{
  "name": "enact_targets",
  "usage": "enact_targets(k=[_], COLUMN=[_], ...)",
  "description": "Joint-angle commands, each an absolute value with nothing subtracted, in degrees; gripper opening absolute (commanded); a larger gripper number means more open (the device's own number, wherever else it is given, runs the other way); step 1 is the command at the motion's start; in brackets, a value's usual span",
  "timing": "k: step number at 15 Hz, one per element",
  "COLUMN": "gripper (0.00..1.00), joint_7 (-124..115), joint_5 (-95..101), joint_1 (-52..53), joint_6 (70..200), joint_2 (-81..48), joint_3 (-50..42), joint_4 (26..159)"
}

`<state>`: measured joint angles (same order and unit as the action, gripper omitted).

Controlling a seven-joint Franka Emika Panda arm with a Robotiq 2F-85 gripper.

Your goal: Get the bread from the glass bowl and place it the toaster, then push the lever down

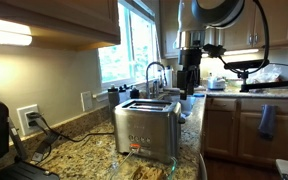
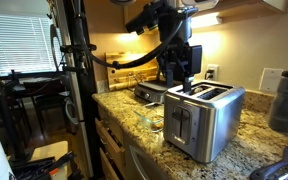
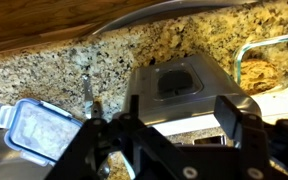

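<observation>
The robot's black hand (image 3: 169, 135) hangs wide open, its two fingers (image 3: 234, 118) spread apart with nothing held between them. It is poised over a boxy brushed stainless-steel toaster (image 3: 184, 85), and whether the fingertips touch the metal cannot be told. In both exterior views the arm reaches down from above, with the hand (image 1: 189, 82) (image 2: 181, 80) pointing straight down at the toaster's (image 1: 147, 128) (image 2: 204, 122) top. In the wrist view, a clear glass bowl (image 3: 269, 40) with brown, bread-like contents lies off to one side of the hand. A flat, clear plastic container with a blue rim (image 3: 34, 130) lies off to the opposite side. All stand on a speckled brown granite countertop (image 3: 134, 45). In view are one hand, one toaster, one glass bowl and one container.
</observation>
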<state>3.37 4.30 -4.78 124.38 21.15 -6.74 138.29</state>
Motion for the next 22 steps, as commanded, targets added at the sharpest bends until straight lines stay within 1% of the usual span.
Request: enact_targets(k=[1,5,7,8,11,12,14,15,16,19,22], gripper=[0.46,0.2,0.08,0.05,0.0,0.0,0.05,0.03,0.05,0.03,0.03], joint_7=[5.1,7.2,8.6,9.4,12.1,12.5,14.2,14.9,15.8,19.0,22.1], joint_5=[0.4,-3.7,-5.2,-5.8,-7.5,-7.8,-8.9,-9.3,-10.0,-12.8,-14.5], joint_1=[-4.8,-4.5,-4.4,-4.3,-4.0,-4.0,-3.5,-3.3,-2.9,-1.6,-0.2], joint_6=[129.6,134.5,136.3,137.3,139.6,140.0,140.4,140.7,141.0,143.1,145.7], joint_2=[24.7,24.3,24.1,24.1,23.6,23.4,23.1,23.0,22.9,22.7,22.2], joint_3=[-8.0,-9.0,-9.5,-9.8,-10.6,-10.7,-11.1,-11.2,-11.3,-11.6,-11.9], joint_4=[143.7,146.2,147.2,147.7,148.8,149.0,149.7,150.1,150.4,151.4,151.6])
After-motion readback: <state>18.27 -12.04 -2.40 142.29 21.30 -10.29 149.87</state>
